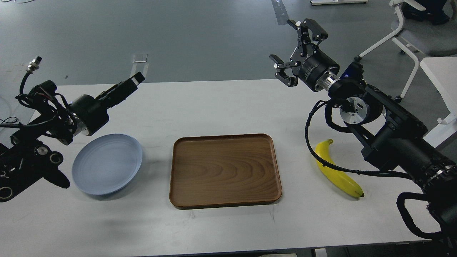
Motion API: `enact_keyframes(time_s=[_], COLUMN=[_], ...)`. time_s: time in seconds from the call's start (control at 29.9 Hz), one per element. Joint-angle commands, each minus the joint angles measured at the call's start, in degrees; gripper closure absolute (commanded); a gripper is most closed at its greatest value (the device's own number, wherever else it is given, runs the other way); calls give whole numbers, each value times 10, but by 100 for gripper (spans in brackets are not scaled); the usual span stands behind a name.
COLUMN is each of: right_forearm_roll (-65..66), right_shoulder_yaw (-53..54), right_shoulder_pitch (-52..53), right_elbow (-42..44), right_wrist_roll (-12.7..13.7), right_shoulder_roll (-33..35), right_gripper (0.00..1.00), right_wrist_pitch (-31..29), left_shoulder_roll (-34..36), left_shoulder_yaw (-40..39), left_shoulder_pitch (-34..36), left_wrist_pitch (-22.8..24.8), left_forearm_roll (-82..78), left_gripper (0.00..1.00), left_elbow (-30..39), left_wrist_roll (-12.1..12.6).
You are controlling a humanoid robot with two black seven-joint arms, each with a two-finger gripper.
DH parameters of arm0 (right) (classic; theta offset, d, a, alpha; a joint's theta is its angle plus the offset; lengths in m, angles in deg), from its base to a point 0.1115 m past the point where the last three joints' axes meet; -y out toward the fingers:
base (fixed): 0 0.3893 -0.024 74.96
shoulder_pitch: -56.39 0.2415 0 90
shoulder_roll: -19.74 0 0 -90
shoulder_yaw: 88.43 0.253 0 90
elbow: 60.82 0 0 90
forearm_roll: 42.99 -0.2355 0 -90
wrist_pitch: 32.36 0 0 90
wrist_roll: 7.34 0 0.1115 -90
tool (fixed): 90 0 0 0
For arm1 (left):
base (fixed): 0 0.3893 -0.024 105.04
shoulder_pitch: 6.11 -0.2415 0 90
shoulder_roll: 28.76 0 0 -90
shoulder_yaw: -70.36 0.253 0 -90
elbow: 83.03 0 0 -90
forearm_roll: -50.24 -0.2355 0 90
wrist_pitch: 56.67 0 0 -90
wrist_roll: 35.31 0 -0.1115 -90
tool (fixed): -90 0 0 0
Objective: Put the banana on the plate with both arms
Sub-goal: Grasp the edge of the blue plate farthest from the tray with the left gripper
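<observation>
Right claw: our right claw (298,50) hangs in the air over the far edge of the tabletop (221,107), its 2 fingers spread wide with nothing between them.
Left claw: our left claw (125,86) points up and toward the far middle of the tabletop; its fingers lie in line, and we cannot tell for sure from this angle if they are spread or pressed together. It carries nothing.
Banana: the banana (337,170) lies flat on the tabletop, below and nearer to us than the right claw, under that arm's wrist and its black cable (314,150), which crosses in front of it. Greenish stem tip points away from us, dark end toward us.
Plate: the plate (107,164) sits just below the left claw, close under that arm's wrist, well apart from the banana.
Tray: the brown wooden tray (225,170) rests between the 2 claws, with plate on 1 side and banana on the other.
</observation>
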State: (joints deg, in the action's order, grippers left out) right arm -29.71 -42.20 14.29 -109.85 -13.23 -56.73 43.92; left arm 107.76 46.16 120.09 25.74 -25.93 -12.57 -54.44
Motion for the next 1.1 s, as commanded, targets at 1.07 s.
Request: enact_keyframes(time_s=[1.07], right_forearm_roll=[0], right_shoulder_yaw=[2], right_shoulder_pitch=[3], right_elbow=[1], right_wrist_roll=[-1], right_shoulder_roll=[-1], right_gripper=[0], right_wrist_pitch=[13], left_shoulder_roll=[42], left_shoulder_yaw=[154], left_shoulder_pitch=[-136], left_wrist_pitch=[-161], left_forearm_roll=[3], left_gripper=[13], left_elbow=[-179], left_wrist_roll=[-41])
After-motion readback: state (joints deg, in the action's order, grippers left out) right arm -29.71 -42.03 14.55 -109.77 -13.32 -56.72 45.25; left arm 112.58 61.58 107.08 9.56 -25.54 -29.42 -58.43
